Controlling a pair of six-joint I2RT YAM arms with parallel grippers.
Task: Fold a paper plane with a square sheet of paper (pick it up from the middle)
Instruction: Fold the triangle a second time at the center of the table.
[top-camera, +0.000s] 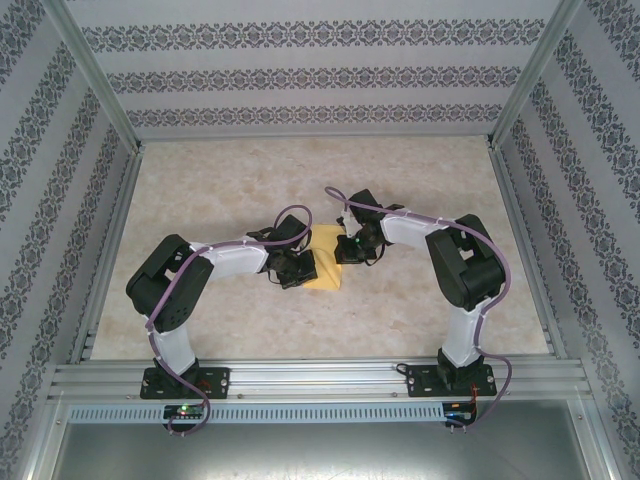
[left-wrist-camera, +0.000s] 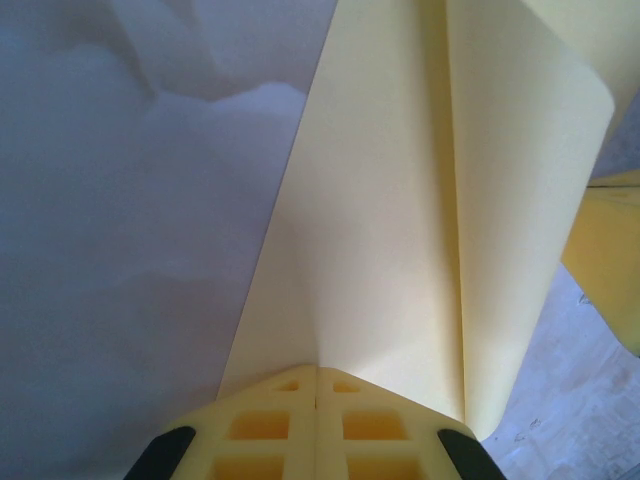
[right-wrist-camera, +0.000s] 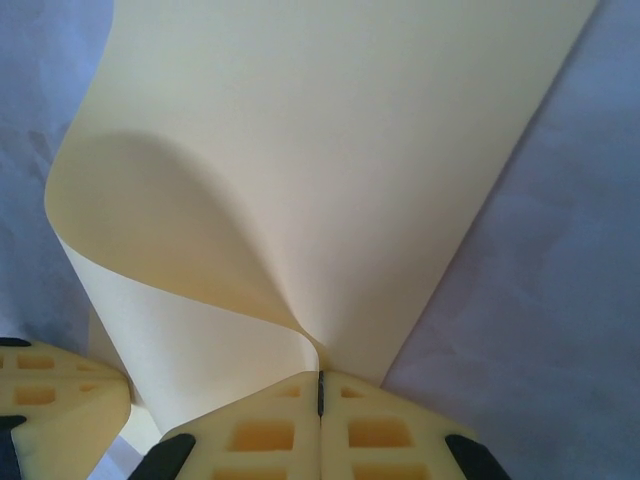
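The top camera sits high above and behind the sheet of paper (top-camera: 325, 272). It looks down and forward over the whole table (top-camera: 200, 180), so the paper appears small and far off near the middle of the frame. The left wrist camera is right up against the paper, facing along the left gripper (left-wrist-camera: 317, 372) and up the sheet's surface. The right wrist camera is just as close on the paper's other side, facing along the right gripper (right-wrist-camera: 320, 378). All three views share the paper, and both wrist views also catch some table beside it.
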